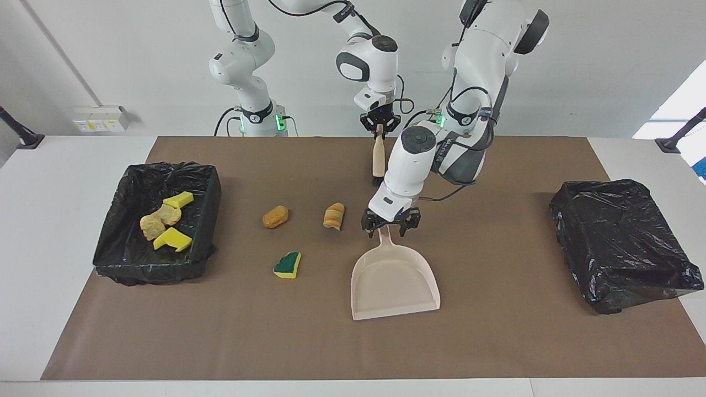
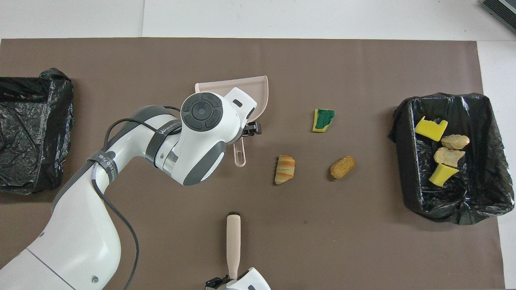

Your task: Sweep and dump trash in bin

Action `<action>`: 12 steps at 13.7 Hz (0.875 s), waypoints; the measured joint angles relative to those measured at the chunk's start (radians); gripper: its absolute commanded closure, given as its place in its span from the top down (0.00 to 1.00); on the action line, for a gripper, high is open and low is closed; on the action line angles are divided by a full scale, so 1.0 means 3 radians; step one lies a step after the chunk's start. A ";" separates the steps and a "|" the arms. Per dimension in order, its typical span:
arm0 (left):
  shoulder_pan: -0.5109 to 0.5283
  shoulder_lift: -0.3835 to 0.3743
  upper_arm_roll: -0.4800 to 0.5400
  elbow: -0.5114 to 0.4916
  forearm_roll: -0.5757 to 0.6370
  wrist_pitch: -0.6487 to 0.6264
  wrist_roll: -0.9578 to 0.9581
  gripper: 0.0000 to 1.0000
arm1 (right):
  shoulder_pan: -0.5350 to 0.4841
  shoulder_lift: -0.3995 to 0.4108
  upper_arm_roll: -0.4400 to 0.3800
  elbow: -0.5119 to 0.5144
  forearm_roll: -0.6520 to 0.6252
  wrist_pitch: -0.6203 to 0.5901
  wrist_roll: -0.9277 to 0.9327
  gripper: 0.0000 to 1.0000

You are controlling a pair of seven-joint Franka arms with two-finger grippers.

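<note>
Brush (image 1: pixel 378 157) comes first, nearest the robots: a beige handle with black bristles pointing down, its top clenched in the right end effector (image 1: pixel 379 128), whose fingertips are shut on it. Just farther out lie two loose pieces of trash on the brown mat (image 1: pixel 496 342) that covers the white counter (image 1: pixel 60 182): a striped, croissant-shaped bread lump (image 1: pixel 333 215) and an orange, oval bread lump (image 1: pixel 275 216), side by side and apart. The croissant piece sits just beside the left end effector (image 1: pixel 389 227), toward the right arm's end of the counter. That end effector is low over the thin handle of the beige plastic dustpan (image 1: pixel 394 281), fingers straddling the handle and not yet closed on it. The dustpan lies flat, smooth and shovel-shaped, with its wide mouth pointing away from the robots. A yellow sponge scrap with a green backing (image 1: pixel 287 265) lies beside the pan, toward the right arm's end and clear of it.

Two rectangular bins lined with crinkled black plastic stand at the counter's ends. The one at the right arm's end (image 1: pixel 118 259) holds four scraps (image 1: pixel 165 220): two yellow sponge wedges and two pale bread-like lumps. The bin at the left arm's end (image 1: pixel 623 242) shows only its bag.
</note>
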 measured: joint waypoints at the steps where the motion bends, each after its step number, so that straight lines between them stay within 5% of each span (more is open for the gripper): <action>1: 0.0000 0.0001 0.0000 0.0000 0.0001 0.0000 0.0000 0.83 | -0.0002 0.0003 -0.0006 0.0000 -0.0004 0.0000 0.0000 0.00; 4: 0.0000 0.0016 0.0000 0.0000 0.0038 0.0000 0.0003 0.74 | -0.0078 0.0003 -0.0023 0.0000 -0.0009 0.0000 0.0000 0.00; 6: 0.0000 0.0026 0.0000 0.0000 0.0100 -0.0002 0.0003 0.55 | -0.0215 0.0003 -0.0028 0.0001 -0.0022 -0.0003 -0.0038 0.00; 9: 0.0000 0.0032 0.0002 0.0000 0.0128 -0.0003 0.0025 0.06 | -0.0490 -0.0011 -0.0034 0.0004 -0.0026 -0.0074 -0.0356 0.00; 12: 0.0019 0.0029 0.0015 0.0017 0.0133 -0.0021 0.0199 0.00 | -0.0776 -0.0091 -0.0039 0.0023 -0.0031 -0.0297 -0.0767 0.00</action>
